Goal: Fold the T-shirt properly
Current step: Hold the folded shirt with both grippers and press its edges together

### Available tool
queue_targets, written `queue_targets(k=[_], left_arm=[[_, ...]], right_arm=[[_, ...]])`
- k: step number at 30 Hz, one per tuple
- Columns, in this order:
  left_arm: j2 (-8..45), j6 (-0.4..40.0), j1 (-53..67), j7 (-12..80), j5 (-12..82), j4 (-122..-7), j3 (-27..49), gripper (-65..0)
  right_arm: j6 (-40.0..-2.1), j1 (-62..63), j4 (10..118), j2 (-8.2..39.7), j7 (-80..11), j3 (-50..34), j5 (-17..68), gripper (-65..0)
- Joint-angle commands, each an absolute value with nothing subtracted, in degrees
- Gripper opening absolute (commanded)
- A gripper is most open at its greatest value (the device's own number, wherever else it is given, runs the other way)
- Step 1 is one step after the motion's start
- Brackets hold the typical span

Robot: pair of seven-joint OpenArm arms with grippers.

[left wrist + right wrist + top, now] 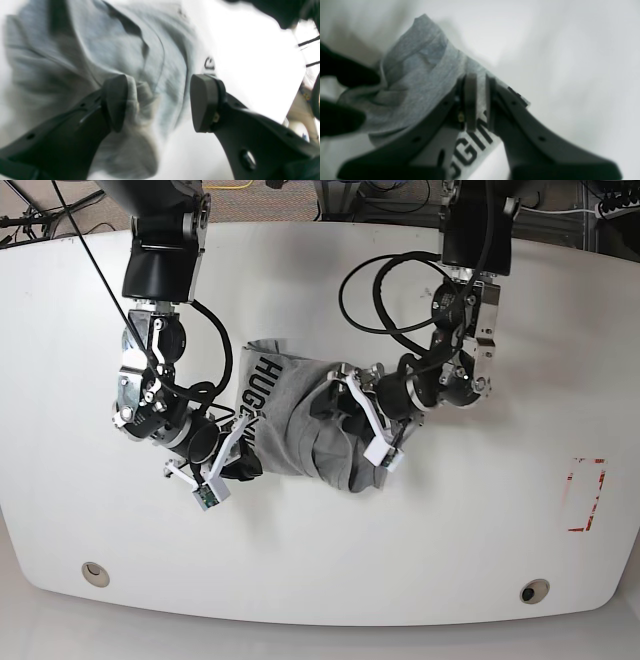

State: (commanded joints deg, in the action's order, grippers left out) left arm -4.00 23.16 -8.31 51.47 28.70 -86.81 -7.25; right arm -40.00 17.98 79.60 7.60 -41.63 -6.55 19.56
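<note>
Desk (300, 570) first: showing two round holes (95, 574) toward the near edge. Next, at the right claw (215, 478), standing slightly released, leaving a narrow gap by the black lettering. At the left claw (385, 442), spreading wide, released, at rumpled folds. Lying bunched mid-desk around both: grey T-shirt (300, 405). Farther back, trailing dark cables (60, 215).

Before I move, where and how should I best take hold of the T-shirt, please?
Probably by the pointed corner of the T-shirt at the lettering's end, from the right gripper's side: it juts outward, while the opposite side is bunched.
</note>
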Motion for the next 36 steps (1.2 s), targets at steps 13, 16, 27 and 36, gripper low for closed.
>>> queue_targets(k=[13, 16, 27, 36], left_arm=[[-4.26, 23.16, -6.81, 51.56, 28.09, -87.16, -7.34, -28.2], [-3.82, 23.16, -6.99, 51.56, 28.00, -86.99, -7.25, -33.5], [2.07, 23.16, -8.92, 51.56, 28.00, -85.49, -6.55, -37.4], [8.75, 23.34, -12.70, 51.56, 28.18, -85.05, -0.13, -37.1]], right_arm=[[-40.00, 17.45, 68.35, 7.69, -29.67, -4.18, 9.27, -56.3], [-40.00, 17.45, 66.51, 8.04, -28.44, -4.26, 9.10, -56.3], [-40.00, 16.31, 65.89, 8.22, -27.74, -4.26, 8.92, -56.3], [-40.00, 15.60, 65.89, 8.22, -27.74, -4.09, 9.19, -56.3]])
